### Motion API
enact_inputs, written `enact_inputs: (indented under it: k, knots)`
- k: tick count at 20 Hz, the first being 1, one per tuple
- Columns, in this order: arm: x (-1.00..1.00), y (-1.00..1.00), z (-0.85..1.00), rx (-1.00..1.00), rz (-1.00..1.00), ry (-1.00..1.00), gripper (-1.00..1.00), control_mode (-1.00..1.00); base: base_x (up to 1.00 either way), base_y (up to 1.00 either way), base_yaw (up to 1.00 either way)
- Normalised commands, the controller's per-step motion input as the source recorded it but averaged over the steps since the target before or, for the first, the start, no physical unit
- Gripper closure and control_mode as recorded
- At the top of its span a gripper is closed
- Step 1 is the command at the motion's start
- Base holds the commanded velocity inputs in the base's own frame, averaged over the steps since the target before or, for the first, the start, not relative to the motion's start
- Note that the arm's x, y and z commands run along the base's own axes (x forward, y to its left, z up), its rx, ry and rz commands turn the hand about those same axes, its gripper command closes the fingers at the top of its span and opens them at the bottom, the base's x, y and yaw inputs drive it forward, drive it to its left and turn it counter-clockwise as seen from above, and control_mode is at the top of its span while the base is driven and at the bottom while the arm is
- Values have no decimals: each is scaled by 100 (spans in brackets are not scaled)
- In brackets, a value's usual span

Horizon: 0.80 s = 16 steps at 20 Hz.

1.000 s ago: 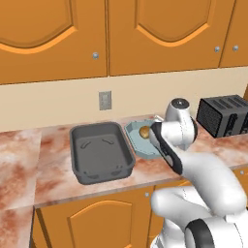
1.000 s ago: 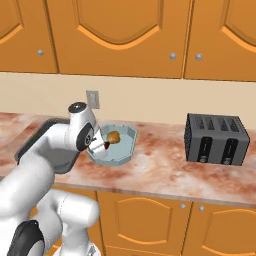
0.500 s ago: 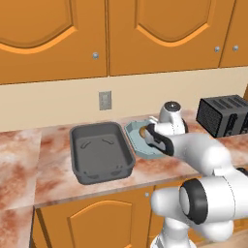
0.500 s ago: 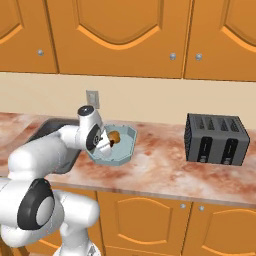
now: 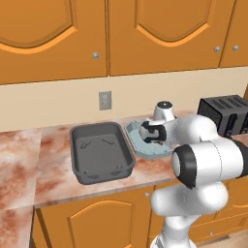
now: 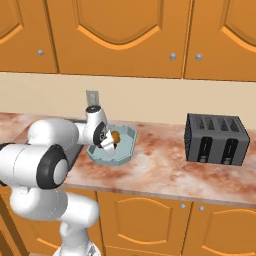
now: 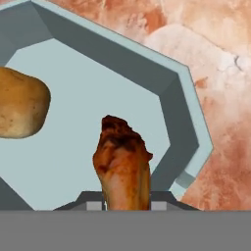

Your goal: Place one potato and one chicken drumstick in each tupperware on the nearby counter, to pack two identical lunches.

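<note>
My gripper [image 7: 125,203] is shut on a reddish-brown chicken drumstick [image 7: 122,162], which it holds just above the floor of the pale teal tupperware [image 7: 122,73]. A golden-brown potato [image 7: 19,103] lies inside that container, apart from the drumstick. From the base, the gripper [image 5: 152,136] [image 6: 106,142] hangs low over the teal tupperware [image 5: 138,146] [image 6: 122,152], with the potato [image 6: 116,136] just beyond it. The dark grey tupperware [image 5: 99,152] stands empty beside the teal one, on the marble counter [image 5: 29,160].
A black toaster [image 5: 226,113] [image 6: 216,138] stands on the counter to the right of the teal container. A wall outlet [image 5: 105,100] is behind the containers. Orange cabinets hang above and close off the space under the counter.
The hand has moved a little further in over the teal tupperware, still shut on the drumstick. The arm's elbow has moved up in the view and away from the cameras.
</note>
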Motion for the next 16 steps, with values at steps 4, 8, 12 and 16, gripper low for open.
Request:
enact_inputs:
  k: [4,8,12,16]
  knots:
    - [27,0,-35,0,0,7,100,-100,0,0,0]
    - [27,0,-33,0,0,4,100,-100,0,0,0]
    - [30,0,-31,0,0,1,100,-100,0,0,0]
    - [39,0,-29,0,0,0,-100,-100,0,0,0]
